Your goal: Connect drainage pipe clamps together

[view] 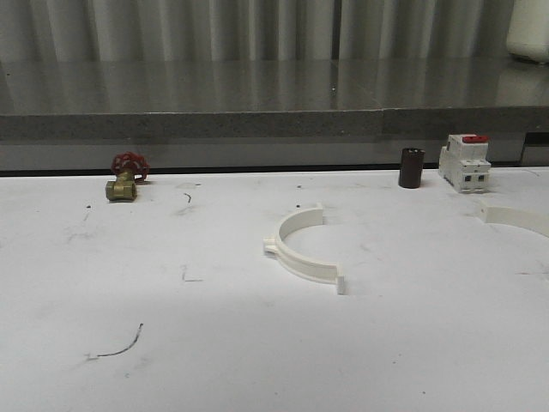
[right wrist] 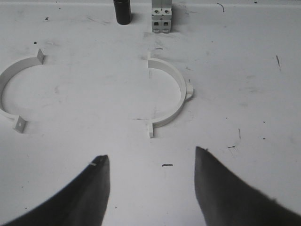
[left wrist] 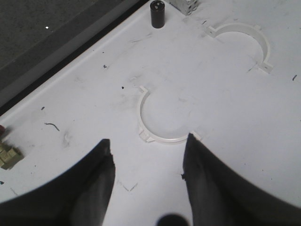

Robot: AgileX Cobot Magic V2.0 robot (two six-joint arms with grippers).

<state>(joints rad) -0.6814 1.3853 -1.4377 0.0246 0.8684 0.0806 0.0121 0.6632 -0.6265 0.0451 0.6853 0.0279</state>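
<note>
Two cream-white drainage pipe clamps lie flat and apart on the white table (view: 257, 343). One clamp (view: 296, 262) sits mid-table, its open side facing right. The other clamp (view: 519, 216) lies at the right edge of the front view, partly cut off. In the left wrist view my left gripper (left wrist: 148, 140) is open above the table, with the mid-table clamp (left wrist: 141, 115) just beyond its fingertips and the second clamp (left wrist: 261, 37) farther off. My right gripper (right wrist: 152, 154) is open and empty; the right-hand clamp (right wrist: 181, 92) lies ahead of it, the mid-table one (right wrist: 11, 70) off to the side.
A brass valve with a red handle (view: 124, 178) stands at the back left. A dark cylinder (view: 411, 168) and a white circuit breaker with a red top (view: 465, 163) stand at the back right. A grey ledge (view: 257, 124) runs behind the table.
</note>
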